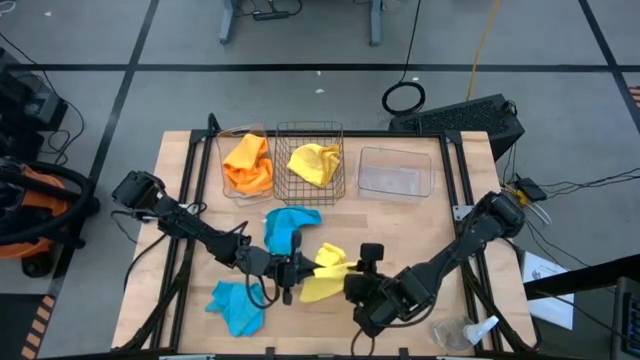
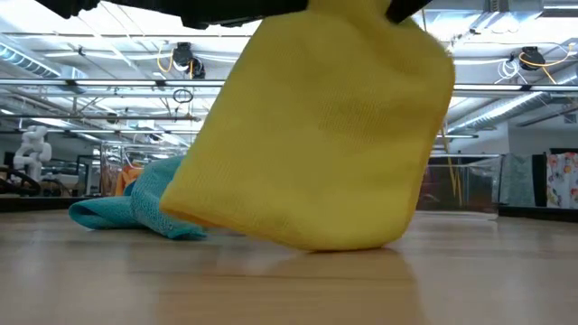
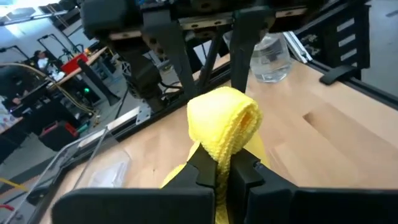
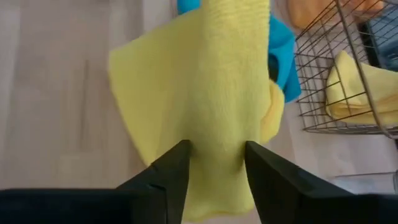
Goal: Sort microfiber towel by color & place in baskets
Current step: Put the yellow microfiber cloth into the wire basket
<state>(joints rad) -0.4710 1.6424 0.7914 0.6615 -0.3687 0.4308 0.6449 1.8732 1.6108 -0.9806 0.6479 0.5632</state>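
Note:
A yellow towel hangs between my two grippers at the table's near middle. Its lower edge touches the table. My left gripper is shut on it. My right gripper is open, one finger on each side of the towel's bunched part; I cannot tell whether they touch it. One blue towel lies behind the yellow one and another at the near left. At the far edge stand a clear tub with an orange towel, a wire basket with a yellow towel, and an empty clear tub. My left gripper pinches a fold of the yellow towel between its two fingers, several layers thick. A loop of the fold sticks out past the fingertips. The fingers come nearly level from the table's left. The towel hangs below them with its lower edge on the table.
A clear plastic cup lies at the table's near right corner. Black rails run along the table's sides. Bare wood shows between the towels and the baskets.

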